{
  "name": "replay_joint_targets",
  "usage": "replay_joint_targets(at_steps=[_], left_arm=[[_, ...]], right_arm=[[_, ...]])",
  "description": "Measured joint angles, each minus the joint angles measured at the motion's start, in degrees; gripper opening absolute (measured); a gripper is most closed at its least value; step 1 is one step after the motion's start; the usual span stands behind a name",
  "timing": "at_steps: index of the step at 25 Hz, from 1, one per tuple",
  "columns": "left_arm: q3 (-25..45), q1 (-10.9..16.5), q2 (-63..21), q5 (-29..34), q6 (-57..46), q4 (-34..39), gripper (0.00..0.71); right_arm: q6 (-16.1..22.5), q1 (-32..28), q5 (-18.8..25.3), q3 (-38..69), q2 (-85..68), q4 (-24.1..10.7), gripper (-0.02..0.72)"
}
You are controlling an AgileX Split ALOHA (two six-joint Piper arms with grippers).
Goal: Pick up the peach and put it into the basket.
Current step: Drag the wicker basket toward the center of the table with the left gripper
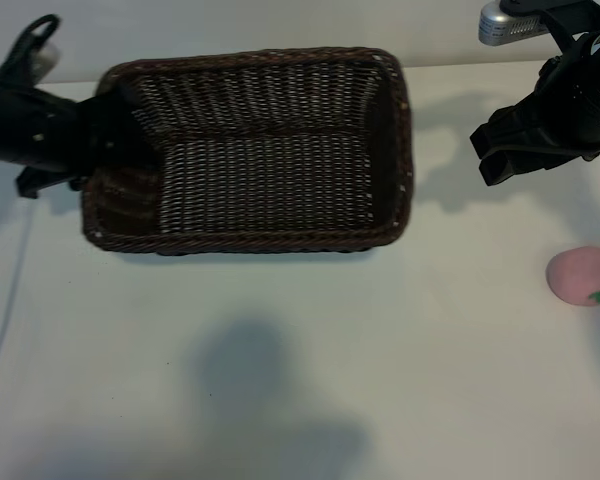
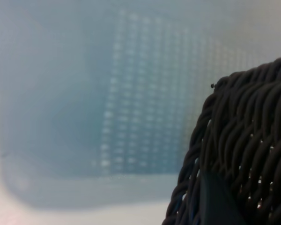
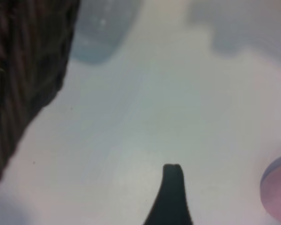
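The peach (image 1: 583, 275), small, round and pale pink with a green mark, lies on the white table at the far right. The dark-brown wicker basket (image 1: 250, 243) is held up off the table at the back centre with nothing in it. My left gripper (image 1: 102, 160) is at the basket's left end, shut on its braided rim (image 2: 243, 122); one dark finger (image 2: 220, 201) shows against the weave. My right gripper (image 1: 485, 157) hovers open and holding nothing, behind and a little left of the peach and right of the basket. The right wrist view shows one finger (image 3: 172, 187), the peach's edge (image 3: 278, 192) and the basket's wall (image 3: 23, 70).
White tabletop (image 1: 280, 380) stretches in front of the basket and between it and the peach. A silver part (image 1: 505, 25) of the rig sits above the right arm at the back edge. A thin cable (image 1: 5, 320) trails down the left side.
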Motion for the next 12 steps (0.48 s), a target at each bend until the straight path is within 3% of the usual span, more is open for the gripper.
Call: replay_joint_targets(at_steps=[5,12], left_arm=[[-3.1,-3.8,4.3,-0.9,-2.3,0.0,0.332],[-6.5,-5.0,9.6,-2.6,-4.3,0.0,0.332]], right_arm=[[0.0,0.0,0.0,0.0,0.0,0.0,0.595],[0.0,0.0,0.1,0.0,0.0,0.0,0.595]])
